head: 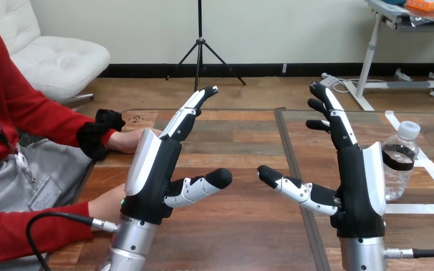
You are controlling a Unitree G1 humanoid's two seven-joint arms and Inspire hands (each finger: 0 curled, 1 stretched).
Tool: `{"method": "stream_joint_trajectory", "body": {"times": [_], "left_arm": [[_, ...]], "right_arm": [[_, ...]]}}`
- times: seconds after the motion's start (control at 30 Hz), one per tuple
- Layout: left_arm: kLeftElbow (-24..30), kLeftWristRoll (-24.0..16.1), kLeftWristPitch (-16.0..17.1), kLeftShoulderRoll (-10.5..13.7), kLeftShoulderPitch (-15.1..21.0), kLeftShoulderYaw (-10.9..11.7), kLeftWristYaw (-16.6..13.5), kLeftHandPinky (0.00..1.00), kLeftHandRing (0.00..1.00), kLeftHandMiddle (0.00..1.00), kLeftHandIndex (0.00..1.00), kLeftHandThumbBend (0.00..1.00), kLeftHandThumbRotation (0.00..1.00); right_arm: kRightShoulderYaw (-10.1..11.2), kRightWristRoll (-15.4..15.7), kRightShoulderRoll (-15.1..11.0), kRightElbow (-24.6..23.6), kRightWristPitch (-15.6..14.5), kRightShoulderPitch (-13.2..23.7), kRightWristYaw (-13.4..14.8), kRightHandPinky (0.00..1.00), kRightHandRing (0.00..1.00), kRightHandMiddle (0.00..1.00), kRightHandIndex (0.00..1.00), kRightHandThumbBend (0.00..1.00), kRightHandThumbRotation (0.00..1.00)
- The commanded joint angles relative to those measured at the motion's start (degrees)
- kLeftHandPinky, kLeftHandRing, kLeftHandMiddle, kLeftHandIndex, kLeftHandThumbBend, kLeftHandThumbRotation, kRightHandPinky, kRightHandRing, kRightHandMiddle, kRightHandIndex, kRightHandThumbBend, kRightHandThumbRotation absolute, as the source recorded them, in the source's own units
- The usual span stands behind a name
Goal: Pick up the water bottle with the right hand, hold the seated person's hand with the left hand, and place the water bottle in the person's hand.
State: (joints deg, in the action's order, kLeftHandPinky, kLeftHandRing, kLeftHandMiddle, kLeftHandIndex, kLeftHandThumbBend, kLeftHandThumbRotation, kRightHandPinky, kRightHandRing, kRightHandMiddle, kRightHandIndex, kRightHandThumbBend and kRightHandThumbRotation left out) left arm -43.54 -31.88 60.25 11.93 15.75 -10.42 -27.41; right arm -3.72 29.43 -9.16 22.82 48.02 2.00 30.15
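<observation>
Robot hands open; bottle seemingly untouched.

No legible text in view
The label on the water bottle is a dark band; no lettering can be read.

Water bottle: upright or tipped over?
Upright. The water bottle stands on the table with its white cap on top.

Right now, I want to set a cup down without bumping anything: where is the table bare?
The widest bare patch is the middle of the table, between the left hand and the right hand. It is crowded at the left, around the person's hands, and at the right, where the bottle stands just beside the right hand.
</observation>
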Motion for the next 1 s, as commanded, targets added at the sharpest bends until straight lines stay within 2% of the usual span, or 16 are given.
{"method": "stream_joint_trajectory", "body": {"times": [0.0, 0.2, 0.43, 0.73, 0.97], "left_arm": [[-0.3, 0.4, 0.7, 1.0, 3.5, 0.5, 0.0, 0.85, 0.91, 0.92, 0.91, 1.00, 1.00], [0.0, 0.6, -0.4, 0.7, 3.3, 0.5, 0.2, 0.84, 0.91, 0.92, 0.91, 1.00, 1.00], [0.9, 2.4, -1.9, 0.0, 2.7, 0.6, 2.1, 0.84, 0.91, 0.92, 0.90, 1.00, 1.00], [1.3, 3.2, -3.0, -0.4, 2.4, 0.7, 2.5, 0.84, 0.91, 0.91, 0.90, 0.98, 0.94], [1.5, 3.7, -3.4, -0.7, 2.1, 0.8, 2.6, 0.84, 0.91, 0.91, 0.89, 0.83, 0.79]], "right_arm": [[0.7, -0.5, 0.1, -2.7, -0.3, 1.4, -0.1, 0.71, 0.85, 0.91, 0.90, 1.00, 0.47], [0.6, -0.2, 0.1, -2.4, 0.0, 1.6, 0.2, 0.71, 0.85, 0.90, 0.90, 1.00, 0.47], [0.6, -0.1, 0.1, -2.1, -0.1, 1.7, 0.2, 0.72, 0.85, 0.90, 0.90, 1.00, 0.47], [0.6, -0.3, 0.2, -2.1, -0.2, 1.8, 0.1, 0.73, 0.85, 0.90, 0.90, 1.00, 0.46], [0.6, -0.2, 0.2, -2.1, -0.2, 1.7, 0.2, 0.73, 0.85, 0.90, 0.90, 1.00, 0.46]]}}
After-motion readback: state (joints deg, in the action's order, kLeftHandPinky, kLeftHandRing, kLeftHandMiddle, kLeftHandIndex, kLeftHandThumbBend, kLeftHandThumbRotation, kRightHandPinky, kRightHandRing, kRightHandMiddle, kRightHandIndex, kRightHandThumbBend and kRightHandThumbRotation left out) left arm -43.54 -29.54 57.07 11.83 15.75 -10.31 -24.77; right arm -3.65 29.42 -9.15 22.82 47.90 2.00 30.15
